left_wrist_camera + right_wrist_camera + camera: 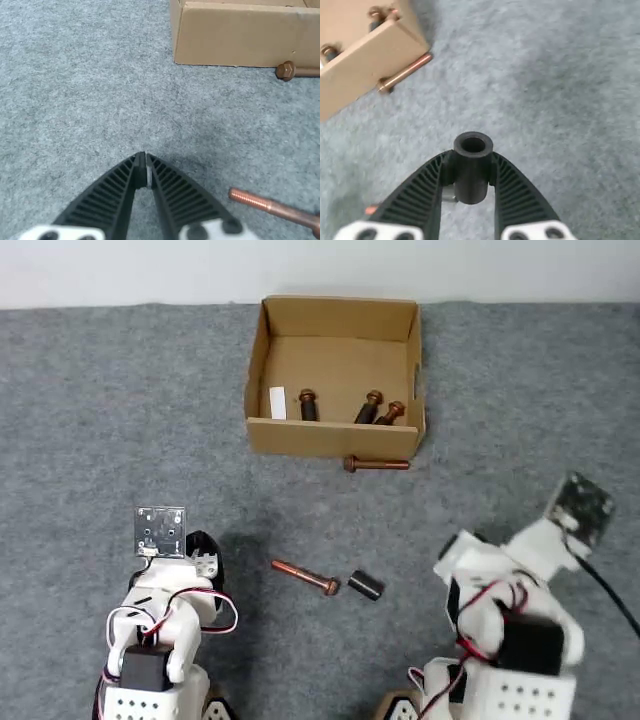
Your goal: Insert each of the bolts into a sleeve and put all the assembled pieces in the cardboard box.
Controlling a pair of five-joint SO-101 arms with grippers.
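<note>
Right jaws grasp black sleeve (471, 182) by its sides at their tips, bore open toward me. Left jaws clenched, empty; loose bolt (272, 206) lies just beside them on bench (75, 75). Bolt stiff, smooth, may roll: I'd pinch mid-shank.

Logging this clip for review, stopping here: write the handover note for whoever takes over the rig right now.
Left gripper: shut, empty, above the carpet near a loose bolt.
Right gripper: shut on a black sleeve.
Done: three assembled pieces lie in the cardboard box.
Left: a second sleeve lies beside that bolt; another bolt lies outside against the box's front wall. Both pairs need assembling and boxing.
</note>
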